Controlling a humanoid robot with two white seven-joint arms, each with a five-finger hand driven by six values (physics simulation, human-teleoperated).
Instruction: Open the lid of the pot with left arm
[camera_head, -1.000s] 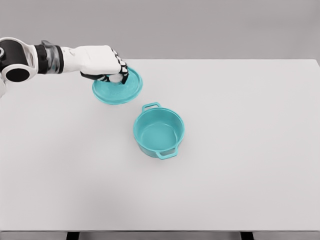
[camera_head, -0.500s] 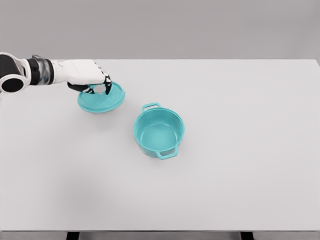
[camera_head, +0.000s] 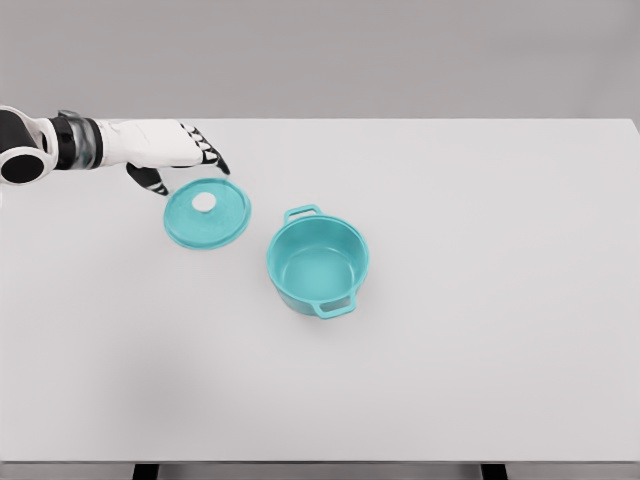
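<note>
Lid (camera_head: 207, 214) lies beside pot (camera_head: 318, 265), left hand (camera_head: 170, 150) spread above.

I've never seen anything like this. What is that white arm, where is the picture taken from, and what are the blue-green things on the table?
The picture is a simulator's render, seen from a camera on a humanoid robot's head, looking down at a white table. The white arm entering from the left ends in a five-finger left hand, fingers spread, holding nothing. Just below it lies a teal lid with a pale knob, flat on the table. Beside that, apart from it, stands the matching pot, uncovered and empty, with two handles. The right arm is not visible.
</note>
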